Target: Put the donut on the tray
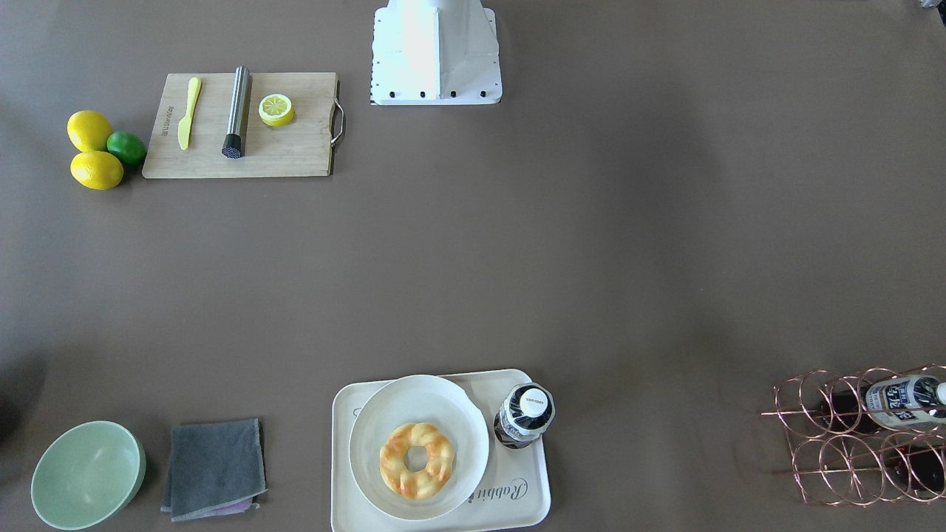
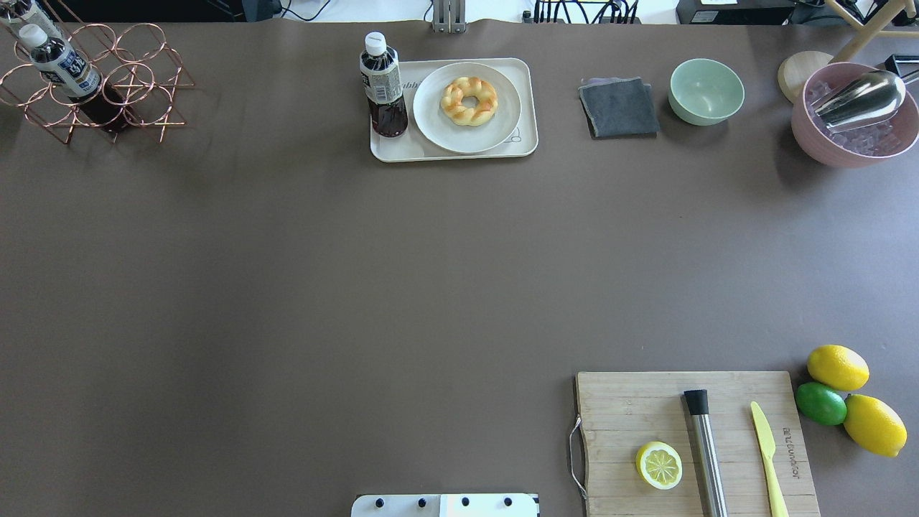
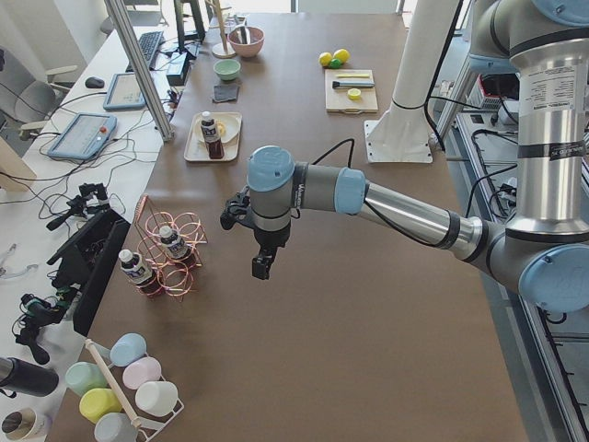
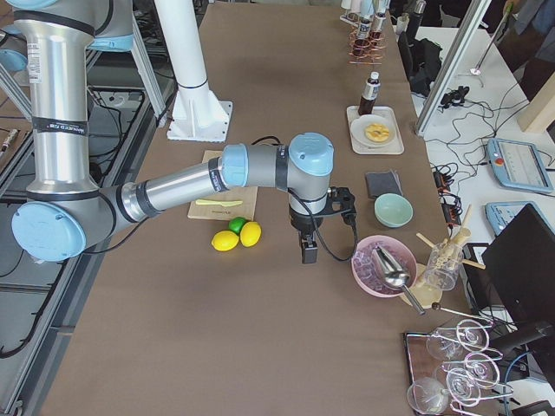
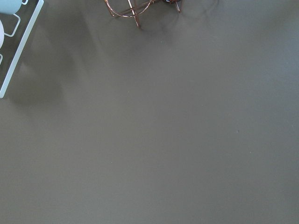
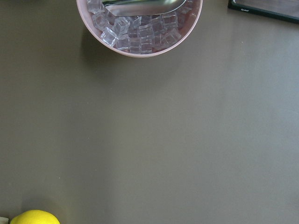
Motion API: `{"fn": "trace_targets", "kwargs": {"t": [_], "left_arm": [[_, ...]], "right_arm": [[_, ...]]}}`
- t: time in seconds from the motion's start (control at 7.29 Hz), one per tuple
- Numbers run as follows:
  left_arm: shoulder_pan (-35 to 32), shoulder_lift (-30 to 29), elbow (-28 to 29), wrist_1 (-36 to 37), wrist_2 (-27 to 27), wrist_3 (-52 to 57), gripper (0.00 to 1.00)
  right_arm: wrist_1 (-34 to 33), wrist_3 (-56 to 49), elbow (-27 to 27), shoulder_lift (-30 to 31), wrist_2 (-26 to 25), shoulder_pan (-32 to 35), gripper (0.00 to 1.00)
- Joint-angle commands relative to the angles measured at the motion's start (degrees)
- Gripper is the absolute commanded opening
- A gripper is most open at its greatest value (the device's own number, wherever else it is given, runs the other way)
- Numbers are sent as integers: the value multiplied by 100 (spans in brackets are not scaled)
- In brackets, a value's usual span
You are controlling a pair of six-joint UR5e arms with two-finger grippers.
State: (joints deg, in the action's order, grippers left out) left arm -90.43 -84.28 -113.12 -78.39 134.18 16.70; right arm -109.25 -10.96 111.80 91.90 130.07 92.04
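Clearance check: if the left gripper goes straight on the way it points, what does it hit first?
Left gripper points down; it would likely meet bare table first, the copper rack off to one side.

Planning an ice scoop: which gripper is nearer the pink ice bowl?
Right. The right gripper hangs beside the pink ice bowl, near the lemons; the left gripper is far off, by the copper bottle rack.

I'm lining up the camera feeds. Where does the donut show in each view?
Front-facing: donut bottom centre.
Overhead: top centre.
Exterior left: far, upper left.
Exterior right: far, upper right.
Left wrist: absent.
Right wrist: absent.
Landmark: dark bottle standing on the tray beside it.
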Motion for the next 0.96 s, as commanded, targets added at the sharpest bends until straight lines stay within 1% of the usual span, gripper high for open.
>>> {"fn": "trace_targets", "kwargs": {"t": [0.0, 0.14, 0.41, 0.82], "left_arm": [[-1, 61, 44, -159, -6, -9, 97], [-1, 61, 36, -159, -6, -9, 97], [-1, 61, 44, -159, -6, -9, 97], [-1, 61, 27, -150, -6, -17, 97]], "right_arm": [[1, -91, 26, 117, 44, 129, 100], [9, -100, 0, 126, 79, 156, 100], [1, -467, -27, 197, 88, 174, 100], [9, -478, -80, 197, 97, 183, 100]]}}
